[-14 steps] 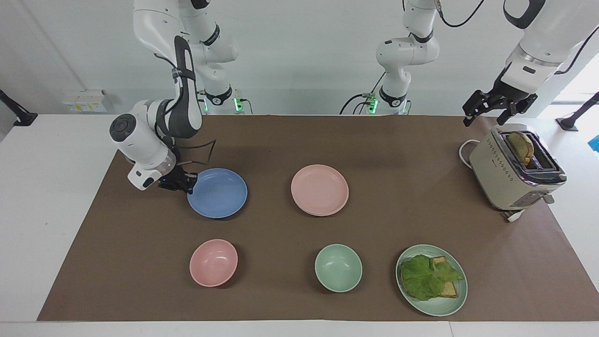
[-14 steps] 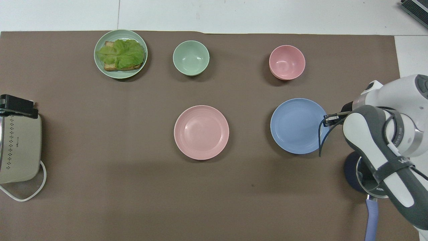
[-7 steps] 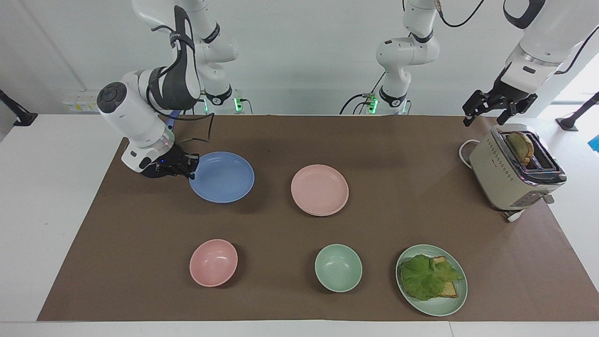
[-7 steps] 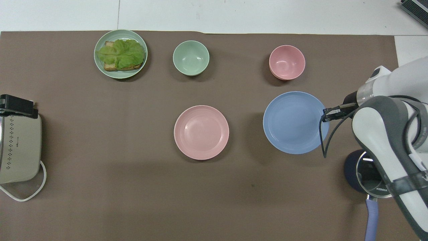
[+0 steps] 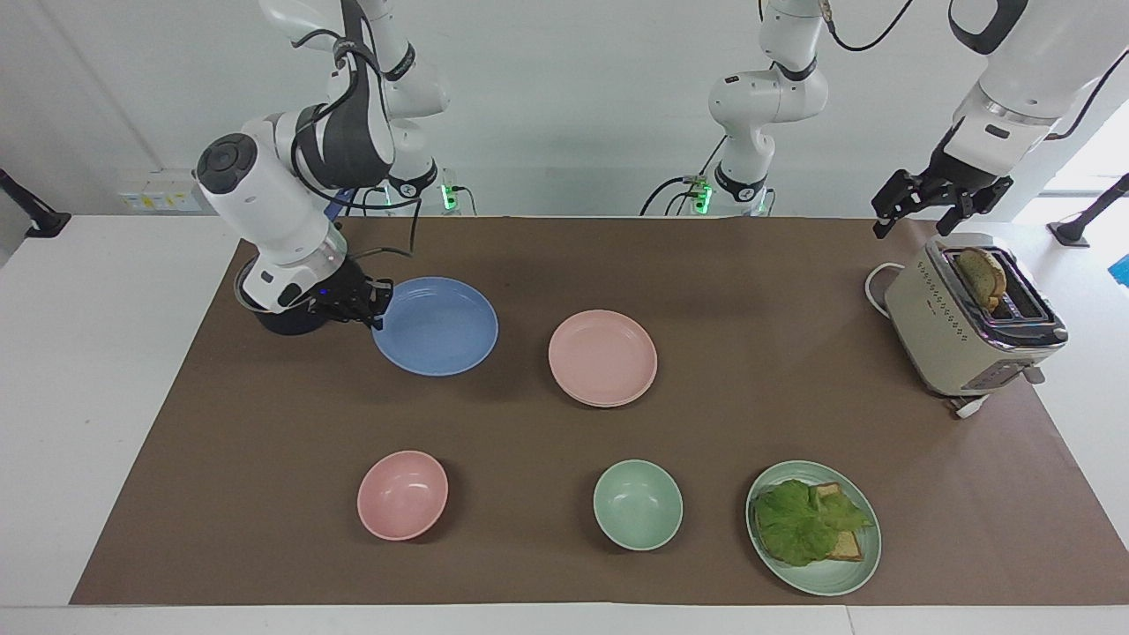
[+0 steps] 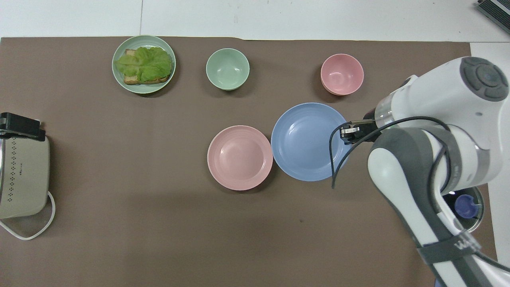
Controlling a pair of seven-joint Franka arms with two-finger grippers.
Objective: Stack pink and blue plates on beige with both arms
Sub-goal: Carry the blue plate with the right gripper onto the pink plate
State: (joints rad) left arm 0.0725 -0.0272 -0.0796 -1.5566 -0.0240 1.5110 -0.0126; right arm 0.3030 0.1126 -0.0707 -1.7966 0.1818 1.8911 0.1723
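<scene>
Since a second ago the blue plate (image 5: 436, 326) has come up off the brown mat (image 5: 564, 423) and travelled toward the pink plate (image 5: 603, 357), carried by the right claw (image 5: 366, 304), which is clenched on the plate's rim at the edge toward the right arm's end of the table. It hangs in the air, tilted a little, and from overhead its rim looks to almost meet the pink plate's rim (the facing view shows a clear gap between them). The pink plate lies flat at the middle of the mat; I cannot make out a beige plate under it or anywhere else. A dark pot (image 6: 464, 207) shows beside the right arm. Over the toaster (image 5: 970, 322) with its slice of bread, the left claw (image 5: 917, 212) waits, fingers spread and holding nothing. Farther from the robots sit a pink bowl (image 5: 402, 495), a green bowl (image 5: 638, 504) and a green plate (image 5: 860, 564) with lettuce and bread.
</scene>
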